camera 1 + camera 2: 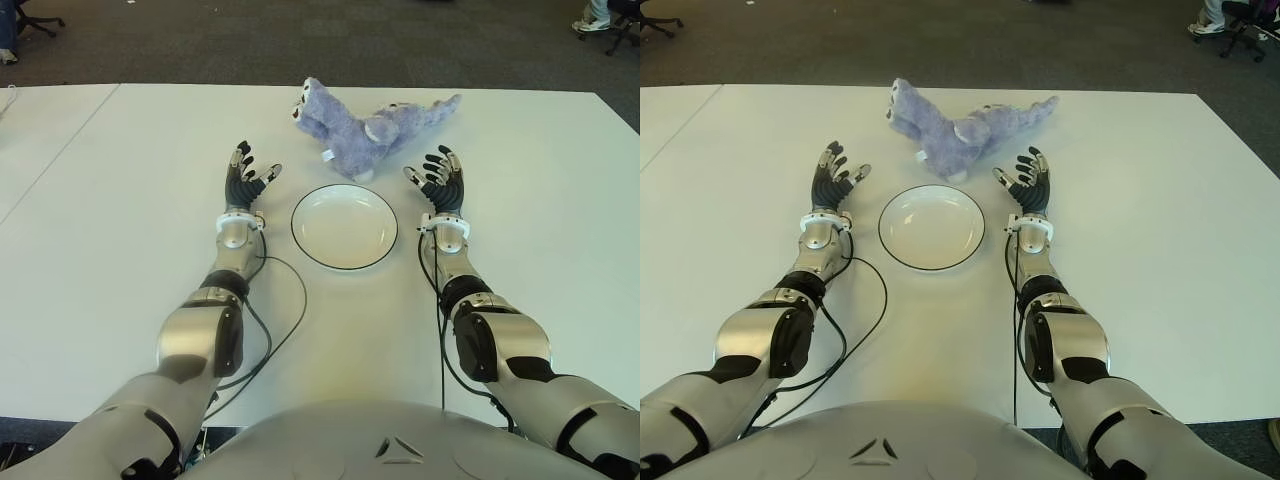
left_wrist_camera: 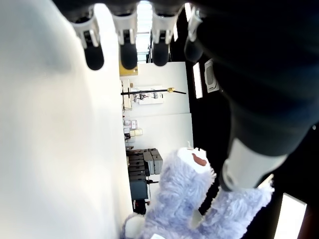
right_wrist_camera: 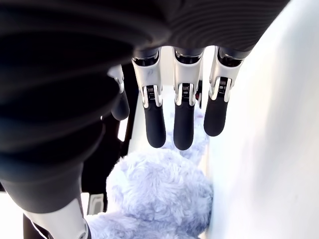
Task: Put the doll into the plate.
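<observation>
While the doll is lying on the table just beyond the plate, left hand and right hand are flanking the plate, fingers spread, holding nothing, right hand nearer the doll.

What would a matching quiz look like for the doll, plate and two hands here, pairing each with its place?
Things:
1. doll
2. plate
3. left hand
4. right hand

Places:
A. between the two hands, empty
B. on the plate's left side, fingers spread
C. on the table beyond the plate
D. on the plate's right side, fingers spread

Pairs: 1-C, 2-A, 3-B, 4-D
</observation>
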Robot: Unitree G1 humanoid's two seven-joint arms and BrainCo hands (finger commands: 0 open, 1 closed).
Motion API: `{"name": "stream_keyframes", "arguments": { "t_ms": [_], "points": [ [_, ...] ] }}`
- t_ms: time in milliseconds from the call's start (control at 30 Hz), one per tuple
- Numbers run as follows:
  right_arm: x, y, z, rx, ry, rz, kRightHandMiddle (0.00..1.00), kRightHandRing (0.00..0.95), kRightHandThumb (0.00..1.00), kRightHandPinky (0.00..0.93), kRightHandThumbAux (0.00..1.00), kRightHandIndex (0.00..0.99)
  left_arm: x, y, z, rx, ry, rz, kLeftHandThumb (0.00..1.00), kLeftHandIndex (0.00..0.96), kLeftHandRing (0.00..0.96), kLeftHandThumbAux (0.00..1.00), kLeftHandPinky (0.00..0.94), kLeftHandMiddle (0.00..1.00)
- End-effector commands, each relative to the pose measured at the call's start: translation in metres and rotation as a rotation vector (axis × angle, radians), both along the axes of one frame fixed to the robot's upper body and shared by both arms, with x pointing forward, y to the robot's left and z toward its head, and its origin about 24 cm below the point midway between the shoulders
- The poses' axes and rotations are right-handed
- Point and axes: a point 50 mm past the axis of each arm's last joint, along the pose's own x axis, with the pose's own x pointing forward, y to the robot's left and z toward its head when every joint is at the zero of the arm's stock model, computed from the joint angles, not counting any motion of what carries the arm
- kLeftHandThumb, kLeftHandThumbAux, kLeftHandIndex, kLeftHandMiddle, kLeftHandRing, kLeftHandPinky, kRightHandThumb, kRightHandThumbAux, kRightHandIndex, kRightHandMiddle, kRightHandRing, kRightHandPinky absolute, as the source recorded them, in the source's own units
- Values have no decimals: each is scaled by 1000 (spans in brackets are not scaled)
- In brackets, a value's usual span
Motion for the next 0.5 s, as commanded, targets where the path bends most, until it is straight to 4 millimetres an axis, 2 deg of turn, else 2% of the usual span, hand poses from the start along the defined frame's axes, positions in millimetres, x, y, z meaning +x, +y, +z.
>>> {"name": "stream_keyframes", "arguments": {
  "t_ms": [33, 500],
  "points": [
    [-96, 3, -109, 50, 534, -50, 259, 260, 93, 254, 774, 128, -91, -3, -100, -45, 516, 47, 89, 65, 91, 772, 115, 88],
    [-96, 3, -109, 56, 532, -51, 265, 268, 104, 259, 765, 123, -91, -3, -100, -44, 515, 44, 68, 61, 91, 768, 121, 87]
  ]
}}
